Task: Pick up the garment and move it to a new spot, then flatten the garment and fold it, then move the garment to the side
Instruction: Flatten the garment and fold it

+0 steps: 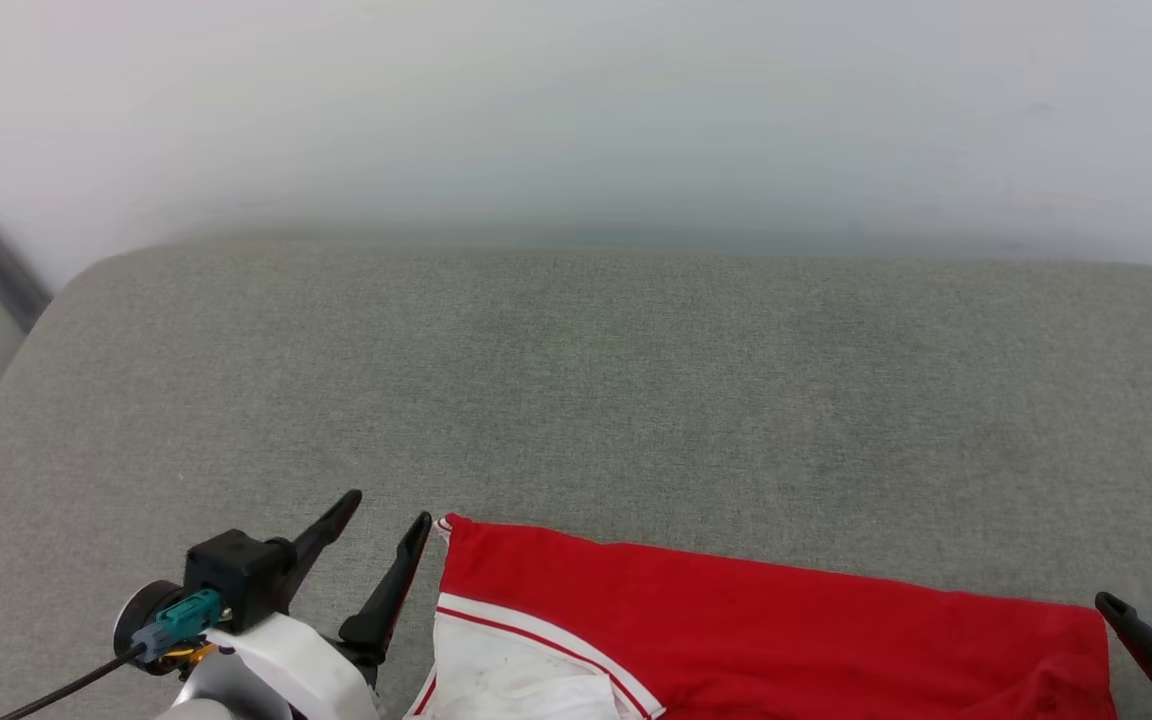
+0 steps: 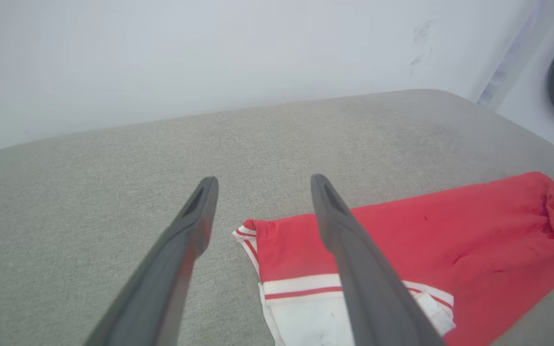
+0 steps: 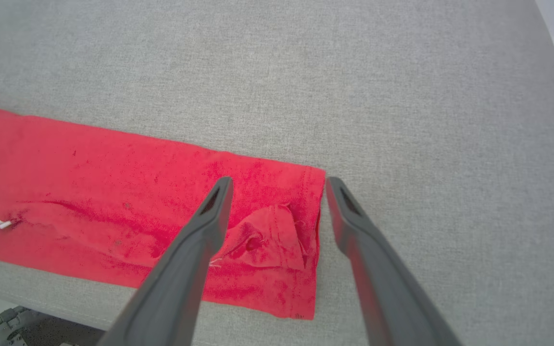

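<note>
While the left gripper (image 1: 387, 508) stands open just beside the white-sleeve end of the garment (image 1: 786, 630), the right gripper (image 1: 1143, 598) is open too at the opp. end, its fingers on either side of the hem corner. Neither holds anything. Garment lies as a long red band, plain side up, near the front edge of the grey padded surface (image 1: 576, 380), w/ a small crumpled fold by the hem. No fingers touch the cloth.
</note>
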Robot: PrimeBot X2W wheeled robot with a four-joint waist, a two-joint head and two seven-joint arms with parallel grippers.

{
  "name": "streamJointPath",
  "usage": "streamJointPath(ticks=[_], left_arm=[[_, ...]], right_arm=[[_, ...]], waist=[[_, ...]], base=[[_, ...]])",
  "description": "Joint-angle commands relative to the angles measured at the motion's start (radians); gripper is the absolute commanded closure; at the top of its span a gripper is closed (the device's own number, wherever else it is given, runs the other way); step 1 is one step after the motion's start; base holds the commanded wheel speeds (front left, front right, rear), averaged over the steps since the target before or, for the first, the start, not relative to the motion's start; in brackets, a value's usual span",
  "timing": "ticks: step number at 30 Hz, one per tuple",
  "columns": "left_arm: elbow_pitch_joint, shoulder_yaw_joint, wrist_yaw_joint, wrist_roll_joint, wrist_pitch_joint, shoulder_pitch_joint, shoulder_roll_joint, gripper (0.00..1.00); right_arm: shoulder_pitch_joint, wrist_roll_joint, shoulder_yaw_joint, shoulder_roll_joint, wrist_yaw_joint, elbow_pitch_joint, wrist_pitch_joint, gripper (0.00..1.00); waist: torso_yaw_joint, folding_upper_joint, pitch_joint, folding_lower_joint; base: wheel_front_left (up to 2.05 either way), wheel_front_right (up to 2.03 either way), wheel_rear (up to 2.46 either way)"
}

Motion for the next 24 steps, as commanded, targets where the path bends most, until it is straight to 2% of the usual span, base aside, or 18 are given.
streamJointPath(ticks=[1,2,4,7,9,13,14,17,24], left_arm=[[-0.01,0.033,0.016,0.008,-0.031,0.024,-0.02,0.0],[-0.01,0.033,0.016,0.008,-0.031,0.024,-0.02,0.0],[-0.037,0.158,0.047,0.014,-0.051,0.075,-0.072,0.0],[-0.084,0.32,0.068,0.111,-0.053,0.154,-0.149,0.0],[-0.114,0.41,0.064,0.207,-0.052,0.202,-0.191,0.0],[-0.157,0.515,0.022,0.382,-0.052,0.294,-0.281,0.0],[-0.157,0.515,0.022,0.382,-0.052,0.294,-0.281,0.0],[-0.165,0.577,-0.009,0.475,-0.052,0.344,-0.341,0.0],[-0.15,0.676,-0.103,0.581,-0.052,0.411,-0.459,0.0]], right_arm=[[0.015,-0.006,-0.033,0.04,-0.001,-0.024,0.011,0.0],[0.015,-0.006,-0.033,0.04,-0.001,-0.024,0.011,0.0],[0.043,-0.044,-0.084,0.095,-0.001,-0.05,0.03,0.0],[0.061,-0.07,-0.127,0.162,-0.001,-0.054,0.04,0.0],[0.067,-0.08,-0.164,0.206,-0.001,-0.049,0.042,0.0],[0.092,-0.112,-0.217,0.266,-0.001,-0.021,0.028,0.0],[0.092,-0.112,-0.217,0.266,-0.001,-0.021,0.028,0.0],[0.096,-0.123,-0.244,0.289,-0.001,0.025,-0.002,0.0],[0.073,-0.115,-0.289,0.316,-0.001,0.176,-0.082,0.0]], waist=[[0.007,0.0,-0.001,0.0001],[0.007,0.0,-0.001,0.0001],[0.016,0.0,-0.003,0.0001],[0.026,0.0,-0.004,0.0001],[0.032,0.0,-0.004,0.0001],[0.044,0.0,-0.009,0.0001],[0.044,0.0,-0.009,0.0001],[0.051,0.0,-0.011,0.0001],[0.069,0.0,0.0,0.0001]], base=[[0.0,0.0,0.0],[0.0,0.0,0.0],[0.0,0.0,0.0],[0.0,0.0,0.0],[0.0,0.0,0.0],[0.0,0.0,0.0],[0.0,0.0,0.0],[0.0,0.0,0.0],[0.0,0.0,0.0]])
